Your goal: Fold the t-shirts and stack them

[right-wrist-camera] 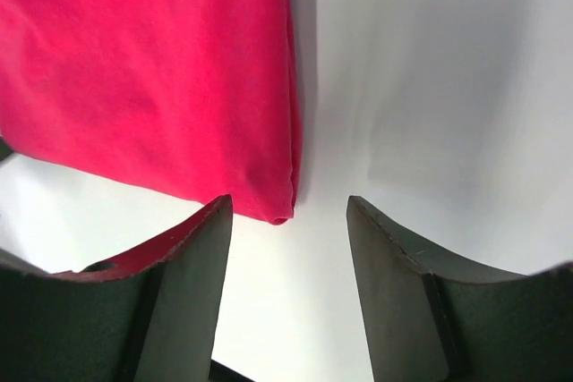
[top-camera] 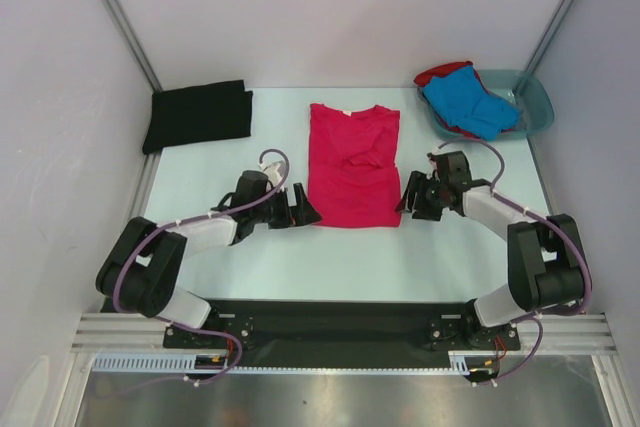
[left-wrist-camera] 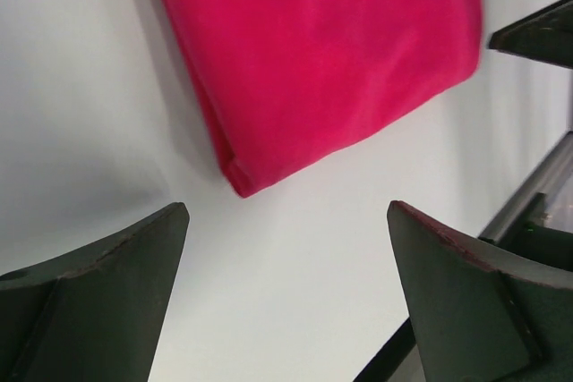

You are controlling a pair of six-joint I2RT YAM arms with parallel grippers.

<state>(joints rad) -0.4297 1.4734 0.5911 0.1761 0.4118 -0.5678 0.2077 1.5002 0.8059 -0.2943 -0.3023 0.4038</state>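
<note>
On the pale desk [top-camera: 330, 257], nearest the arm bases, two black end effectors either side of a bright magenta-pink cloth t-shirt [top-camera: 352, 167]. For the left end effector [top-camera: 303, 210]: fingers spread wide, holding nothing, low over the desk just beside the shirt's near left hem corner, apart from the cloth in the left wrist view. For the right end effector [top-camera: 410, 197]: likewise spread and holding nothing, pointed at the near right hem corner, that corner just ahead of the gap between the fingers in the right wrist view; touching or not, impossible to tell. Pink shirt itself flat at mid-desk, sleeves tucked inward into a long rectangle, hem near, collar far, some rumpling across the chest. Farther back on the left, well apart, a black cloth t-shirt [top-camera: 198, 115] folded into a flat rectangle. At the far right corner, a translucent teal plastic basin [top-camera: 543, 107] with a bright blue t-shirt [top-camera: 470, 105] crumpled on top of a red t-shirt [top-camera: 440, 74], red cloth spilling over the basin's far left rim.
</note>
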